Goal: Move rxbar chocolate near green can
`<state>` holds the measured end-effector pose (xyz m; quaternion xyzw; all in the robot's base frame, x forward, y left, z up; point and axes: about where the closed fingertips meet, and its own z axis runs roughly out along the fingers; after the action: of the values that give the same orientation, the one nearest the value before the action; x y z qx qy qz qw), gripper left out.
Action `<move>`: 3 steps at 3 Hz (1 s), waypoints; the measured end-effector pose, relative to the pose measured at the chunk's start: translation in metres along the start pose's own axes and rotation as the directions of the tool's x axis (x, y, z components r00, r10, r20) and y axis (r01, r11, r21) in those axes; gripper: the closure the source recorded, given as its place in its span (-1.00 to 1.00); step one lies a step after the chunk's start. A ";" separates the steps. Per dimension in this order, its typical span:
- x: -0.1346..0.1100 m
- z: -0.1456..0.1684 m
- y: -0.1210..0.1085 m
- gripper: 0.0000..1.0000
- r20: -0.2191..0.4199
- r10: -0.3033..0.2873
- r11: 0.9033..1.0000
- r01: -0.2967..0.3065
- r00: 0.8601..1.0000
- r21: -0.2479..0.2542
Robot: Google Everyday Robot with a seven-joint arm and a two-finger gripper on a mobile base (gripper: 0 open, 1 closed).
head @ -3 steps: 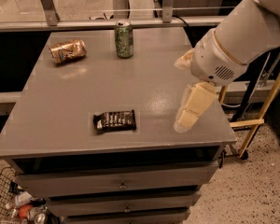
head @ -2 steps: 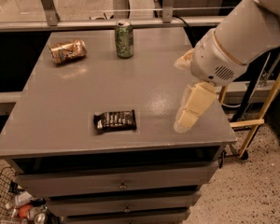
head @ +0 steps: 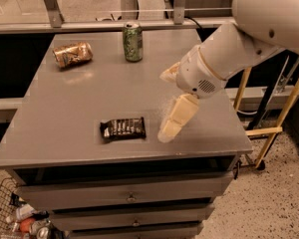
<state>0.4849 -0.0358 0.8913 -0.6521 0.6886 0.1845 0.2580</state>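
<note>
The rxbar chocolate (head: 122, 128), a flat bar in a glossy black wrapper, lies near the front edge of the grey table (head: 79, 98). The green can (head: 133, 42) stands upright at the back of the table, well away from the bar. My gripper (head: 163, 106) hangs over the table just right of the bar, low above the surface. Its two cream fingers (head: 178, 116) are spread apart and hold nothing. The lower fingertip is close to the bar's right end but does not touch it.
An orange-brown can (head: 73, 54) lies on its side at the back left. The table has drawers (head: 132, 198) below its front edge. A wire basket (head: 20, 218) with clutter sits on the floor at the lower left. A yellow-legged stand (head: 269, 128) is to the right.
My gripper has moved left across the table toward the rxbar chocolate. The bar and both cans have not moved.
</note>
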 end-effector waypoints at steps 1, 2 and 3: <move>-0.016 0.027 0.000 -1.00 0.049 -0.013 1.000 0.014 0.999 -0.017; -0.033 0.057 0.000 -1.00 0.106 -0.028 0.998 0.034 0.994 -0.053; -0.045 0.081 -0.001 -1.00 0.146 -0.035 0.995 0.048 0.989 -0.087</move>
<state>0.4962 0.0482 0.8533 -0.6621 0.6455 0.2566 0.2812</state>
